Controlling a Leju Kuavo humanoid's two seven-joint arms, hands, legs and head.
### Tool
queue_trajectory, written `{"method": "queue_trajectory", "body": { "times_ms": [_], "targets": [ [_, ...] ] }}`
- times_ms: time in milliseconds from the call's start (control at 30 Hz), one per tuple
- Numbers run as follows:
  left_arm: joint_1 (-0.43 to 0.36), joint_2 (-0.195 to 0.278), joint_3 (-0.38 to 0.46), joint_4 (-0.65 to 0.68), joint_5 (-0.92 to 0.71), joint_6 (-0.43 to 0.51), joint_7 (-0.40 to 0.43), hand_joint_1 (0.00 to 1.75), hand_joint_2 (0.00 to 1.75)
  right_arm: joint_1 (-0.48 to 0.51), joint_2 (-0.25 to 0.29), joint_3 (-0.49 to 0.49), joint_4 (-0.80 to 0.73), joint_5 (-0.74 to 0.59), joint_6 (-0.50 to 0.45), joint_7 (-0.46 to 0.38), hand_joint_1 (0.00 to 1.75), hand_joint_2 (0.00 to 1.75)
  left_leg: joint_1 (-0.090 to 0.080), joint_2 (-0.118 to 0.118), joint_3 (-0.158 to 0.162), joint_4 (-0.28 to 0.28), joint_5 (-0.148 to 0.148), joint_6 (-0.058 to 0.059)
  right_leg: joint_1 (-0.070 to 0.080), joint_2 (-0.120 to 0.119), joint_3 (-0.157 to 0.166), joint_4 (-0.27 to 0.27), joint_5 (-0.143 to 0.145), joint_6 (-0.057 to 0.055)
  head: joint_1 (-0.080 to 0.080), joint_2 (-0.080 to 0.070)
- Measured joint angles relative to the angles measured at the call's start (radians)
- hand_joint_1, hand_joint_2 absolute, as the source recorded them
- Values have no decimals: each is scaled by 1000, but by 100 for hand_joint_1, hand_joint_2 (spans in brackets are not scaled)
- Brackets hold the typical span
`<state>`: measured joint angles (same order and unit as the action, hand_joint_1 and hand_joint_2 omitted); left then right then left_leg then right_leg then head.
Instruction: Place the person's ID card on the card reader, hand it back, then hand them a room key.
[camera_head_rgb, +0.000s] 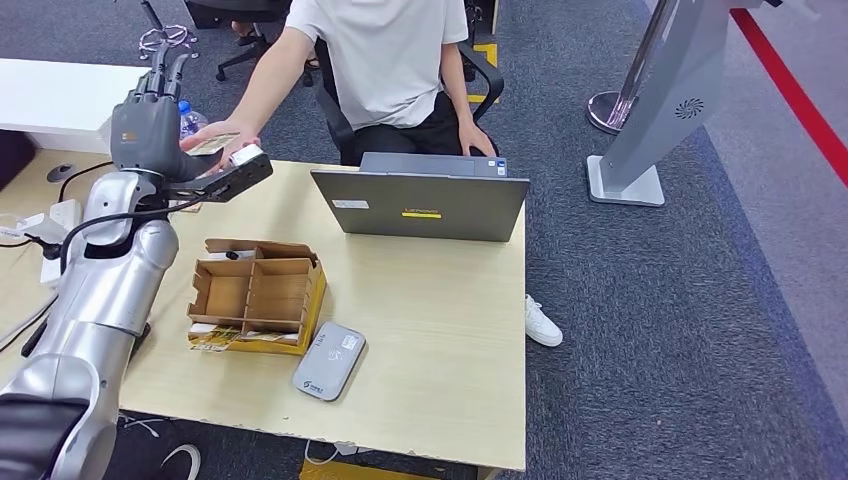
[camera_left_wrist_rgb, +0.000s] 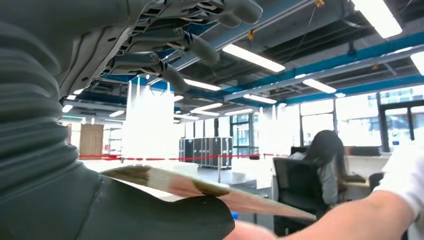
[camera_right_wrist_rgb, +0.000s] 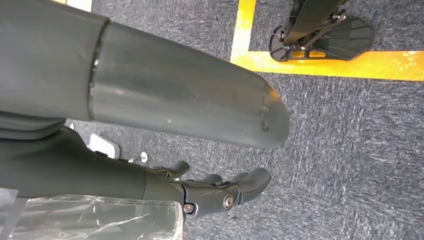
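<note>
On the wooden table (camera_head_rgb: 430, 330): one card reader (camera_head_rgb: 329, 361); left robot hand (camera_head_rgb: 150, 110) released beside one ID card (camera_head_rgb: 215, 143).

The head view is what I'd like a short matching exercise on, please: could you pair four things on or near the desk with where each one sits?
Things:
1. laptop
2. card reader
3. cardboard box
4. card

Places:
A. near desk edge, beside the box
B. far desk edge, in front of the seated person
C. between the person's hand and the left robot hand
D. desk middle, left of the reader

Pairs: 1-B, 2-A, 3-D, 4-C
</note>
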<state>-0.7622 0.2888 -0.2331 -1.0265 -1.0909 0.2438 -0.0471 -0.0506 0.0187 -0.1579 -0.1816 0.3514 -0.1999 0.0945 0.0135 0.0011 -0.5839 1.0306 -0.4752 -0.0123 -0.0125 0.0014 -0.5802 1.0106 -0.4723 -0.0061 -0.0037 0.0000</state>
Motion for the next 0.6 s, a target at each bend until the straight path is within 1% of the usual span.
{"method": "queue_trajectory", "body": {
  "times_ms": [133,233,367,500,600],
  "targets": [
    [52,1,-2,-127,4,-20,9,0,175,0,0,-15,0,-7,-1,0,0,0,0,0,0,0,0,0,0,0,0,0,0,0,0,0],
    [112,10,-11,-244,3,-29,10,0,175,1,1,-30,0,-17,-5,0,0,0,0,1,0,0,0,0,0,0,-1,0,0,0,0,0],
    [226,34,-40,-433,-15,-31,-1,0,175,5,2,-53,0,-31,-13,-3,0,0,0,1,-1,0,-1,0,0,1,-1,0,0,0,0,0],
    [353,67,-88,-626,-67,-5,-22,0,175,8,5,-78,0,-38,-19,-7,0,0,0,1,-1,0,-2,0,0,1,-1,-1,-1,1,0,0],
    [421,83,-124,-724,-96,15,-29,0,175,10,6,-93,0,-47,-20,-9,0,0,0,1,-1,0,-2,1,0,1,-1,-1,-1,1,0,0]
  ]
}}
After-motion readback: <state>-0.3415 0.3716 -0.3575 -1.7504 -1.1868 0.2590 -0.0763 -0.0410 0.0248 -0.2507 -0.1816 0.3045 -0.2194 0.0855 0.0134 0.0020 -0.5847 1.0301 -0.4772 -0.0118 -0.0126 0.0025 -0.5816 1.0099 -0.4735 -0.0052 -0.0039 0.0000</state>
